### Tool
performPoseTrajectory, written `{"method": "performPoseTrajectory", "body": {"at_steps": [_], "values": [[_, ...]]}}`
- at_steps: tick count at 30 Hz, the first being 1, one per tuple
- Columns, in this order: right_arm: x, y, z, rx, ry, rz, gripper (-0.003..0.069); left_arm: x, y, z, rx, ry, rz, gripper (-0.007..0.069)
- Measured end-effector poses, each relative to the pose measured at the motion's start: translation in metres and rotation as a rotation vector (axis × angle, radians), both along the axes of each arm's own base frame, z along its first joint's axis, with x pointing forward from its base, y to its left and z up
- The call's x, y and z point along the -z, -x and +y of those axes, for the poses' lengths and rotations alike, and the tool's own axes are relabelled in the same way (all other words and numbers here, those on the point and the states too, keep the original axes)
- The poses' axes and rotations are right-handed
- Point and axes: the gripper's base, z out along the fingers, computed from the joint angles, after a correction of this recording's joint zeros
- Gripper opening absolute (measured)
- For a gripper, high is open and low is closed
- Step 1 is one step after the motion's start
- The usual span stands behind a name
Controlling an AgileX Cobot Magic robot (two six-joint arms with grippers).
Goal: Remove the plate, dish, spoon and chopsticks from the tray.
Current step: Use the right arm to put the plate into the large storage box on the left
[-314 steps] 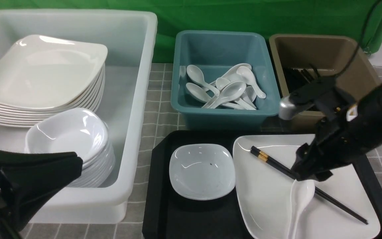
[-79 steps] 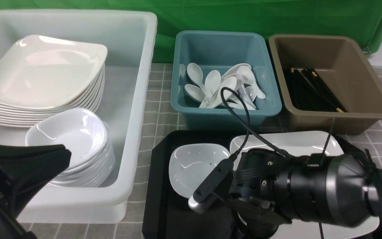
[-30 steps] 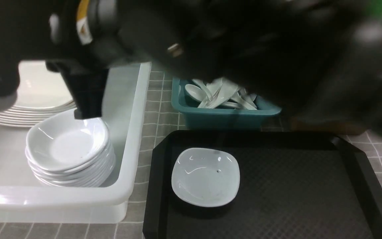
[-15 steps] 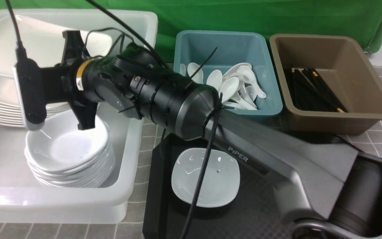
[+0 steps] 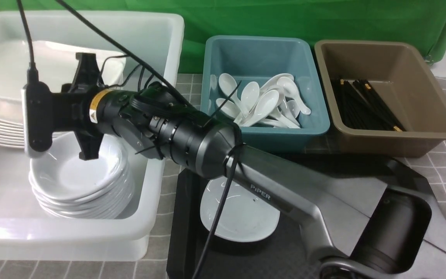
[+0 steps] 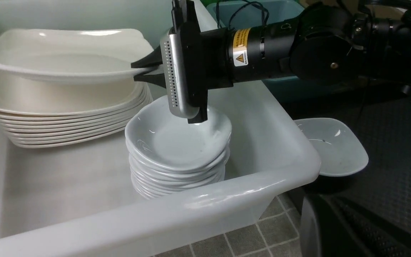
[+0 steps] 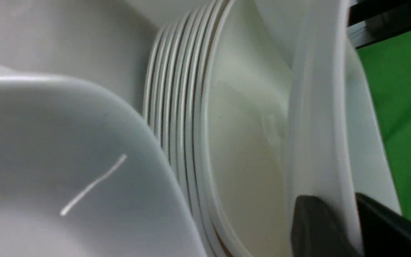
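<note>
White plate, rim pinched by your right gripper, hovers over the upper-left plate stack; lower, release, then take the dish.

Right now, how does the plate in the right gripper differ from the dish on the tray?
The plate is far wider and flatter than the dish. The plate hangs in the right gripper, clamped by its rim over the plate stack in the white bin; the dish sits free on the black tray. Both are glossy white rounded squares.
</note>
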Motion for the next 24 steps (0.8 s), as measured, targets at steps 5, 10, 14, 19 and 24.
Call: {"method": "performPoseTrajectory", "body": {"at_steps": [5,10,14,19,24], "values": [[-0.004,-0.001,0.000,0.010,-0.044,0.010,0.0349,0.000,0.000,0.000,0.002,0.002,0.001,0.0010],[-0.007,-0.001,-0.001,0.064,-0.124,0.128,0.0407,0.000,0.000,0.000,0.004,0.004,-0.003,0.0010],[-0.029,0.008,-0.014,0.147,-0.110,0.291,0.0430,0.000,0.000,-0.002,0.015,0.015,0.000,0.0010],[-0.084,0.027,-0.036,0.195,-0.088,0.362,0.0403,-0.004,0.000,-0.003,0.022,0.031,-0.033,0.0010],[-0.141,0.056,-0.080,0.300,-0.004,0.500,0.0223,-0.005,-0.009,-0.006,0.036,-0.018,-0.015,0.0010]]}}
